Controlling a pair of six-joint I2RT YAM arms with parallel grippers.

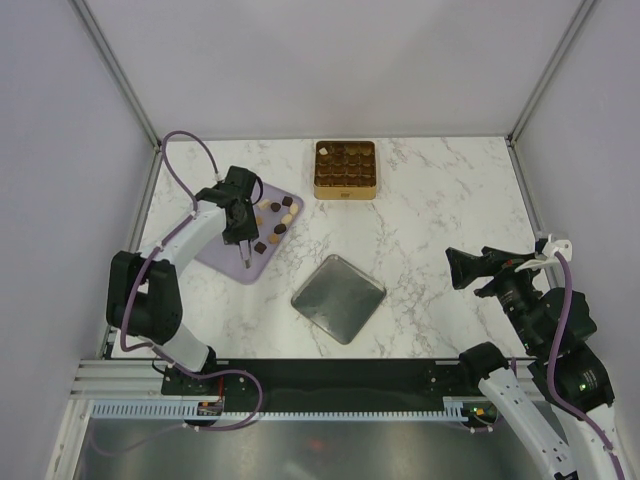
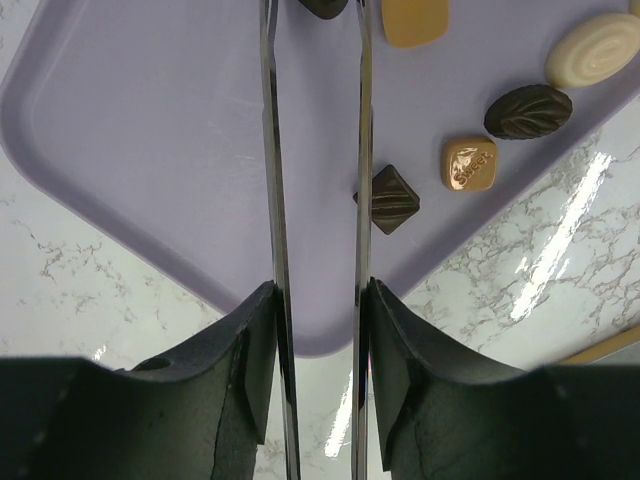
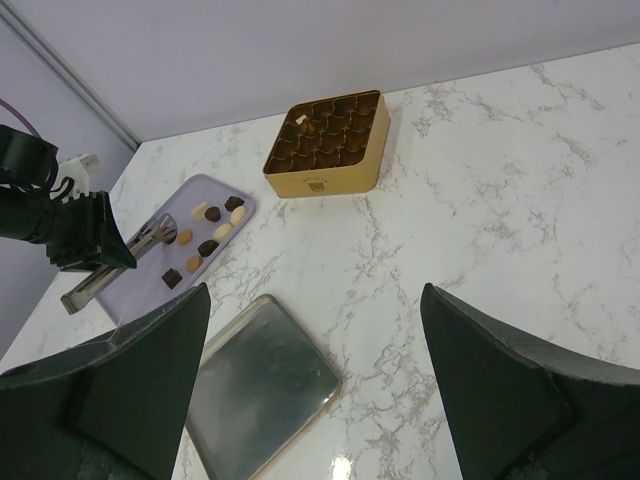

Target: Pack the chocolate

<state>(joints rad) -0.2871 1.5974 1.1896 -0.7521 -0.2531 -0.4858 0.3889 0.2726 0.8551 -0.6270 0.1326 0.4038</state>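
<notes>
Left claw (image 1: 240,222) is clenching tweezers (image 2: 363,120) above the board (image 2: 150,130), blades straddling one dark piece (image 2: 323,6), likely to pinch it; other chocolate (image 2: 390,198) is lying on the board. Right claw (image 3: 315,360) is waiting released, well off the board.

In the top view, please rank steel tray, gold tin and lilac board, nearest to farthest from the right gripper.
From the right gripper:
1. Steel tray, front centre.
2. Gold tin, at the back.
3. Lilac board, far left.
</notes>
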